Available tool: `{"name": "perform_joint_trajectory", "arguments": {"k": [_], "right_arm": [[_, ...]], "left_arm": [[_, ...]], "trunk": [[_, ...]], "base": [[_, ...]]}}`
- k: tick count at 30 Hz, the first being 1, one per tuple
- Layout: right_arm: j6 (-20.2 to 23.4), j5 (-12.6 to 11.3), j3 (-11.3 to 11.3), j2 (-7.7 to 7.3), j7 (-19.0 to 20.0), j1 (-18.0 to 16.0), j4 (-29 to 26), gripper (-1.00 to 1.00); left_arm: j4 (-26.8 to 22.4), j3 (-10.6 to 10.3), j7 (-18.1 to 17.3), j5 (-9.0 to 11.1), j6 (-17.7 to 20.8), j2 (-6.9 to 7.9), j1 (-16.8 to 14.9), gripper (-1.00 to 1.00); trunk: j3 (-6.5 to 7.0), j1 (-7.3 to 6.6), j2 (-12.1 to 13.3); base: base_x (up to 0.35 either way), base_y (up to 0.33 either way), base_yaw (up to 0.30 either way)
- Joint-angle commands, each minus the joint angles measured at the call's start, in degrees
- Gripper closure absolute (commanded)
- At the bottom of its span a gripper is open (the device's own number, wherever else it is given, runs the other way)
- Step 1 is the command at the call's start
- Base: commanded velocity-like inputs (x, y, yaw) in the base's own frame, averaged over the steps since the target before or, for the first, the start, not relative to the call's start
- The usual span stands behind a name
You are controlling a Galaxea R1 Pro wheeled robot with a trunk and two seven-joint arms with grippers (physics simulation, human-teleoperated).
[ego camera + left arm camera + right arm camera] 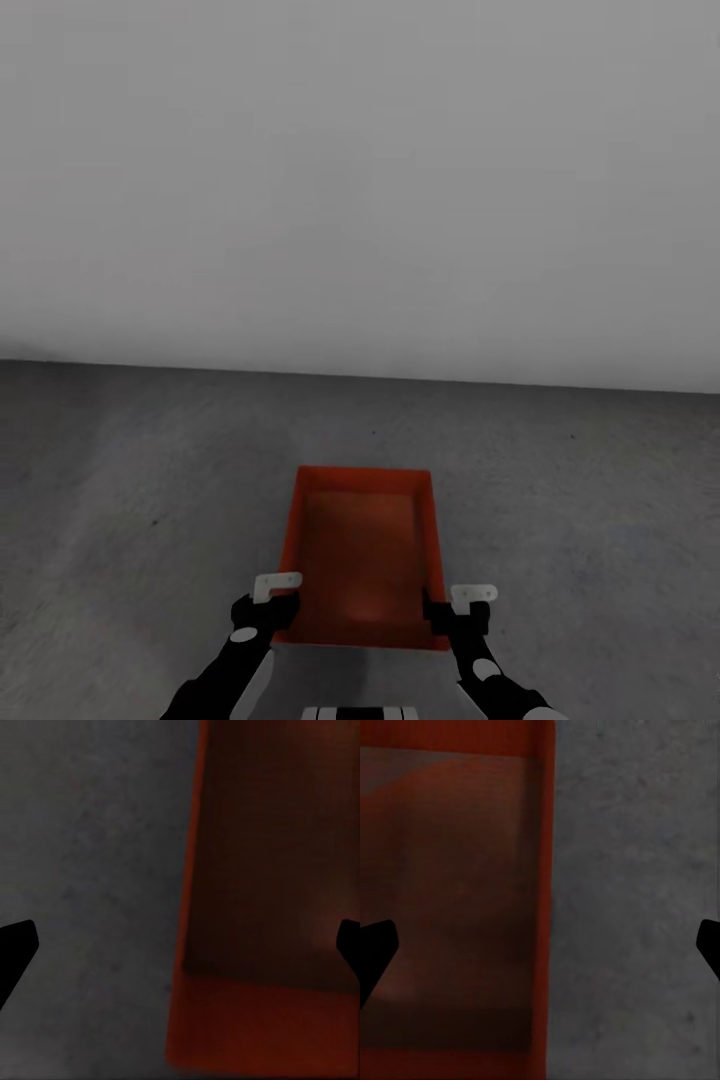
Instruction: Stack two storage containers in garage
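One red-orange storage container (365, 545) sits on the garage's dark grey concrete floor (140, 470), its long side pointing away from me. My left gripper (272, 600) is at its near left corner and my right gripper (455, 605) at its near right corner. In the left wrist view the left gripper (184, 945) is open, its black fingertips wide apart on either side of the container (277, 870) wall. The right gripper (544, 945) is likewise open astride the opposite wall of the container (450, 870). Neither pair of fingers touches the wall.
A plain white wall (360, 180) rises a short way beyond the container, meeting the floor in a straight line across the view. Mottled concrete stretches to both sides of the bin.
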Motion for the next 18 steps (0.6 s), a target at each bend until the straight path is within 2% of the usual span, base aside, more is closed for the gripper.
{"name": "perform_joint_trajectory", "arguments": {"k": [1,18], "right_arm": [[-0.04,0.12,0.47,0.0,-0.58,-0.03,0.05,-1.0],[-0.07,-0.01,0.47,0.0,-0.58,-0.01,0.05,-1.0]], "left_arm": [[-0.11,-0.43,0.51,0.6,0.27,0.08,-0.01,-1.0],[-0.06,-0.43,0.51,0.65,0.27,0.07,-0.01,-1.0]], "trunk": [[0.15,-0.23,0.4],[3.2,-3.97,7.22]], "base": [[0.0,0.0,0.0],[0.0,0.0,0.0]]}}
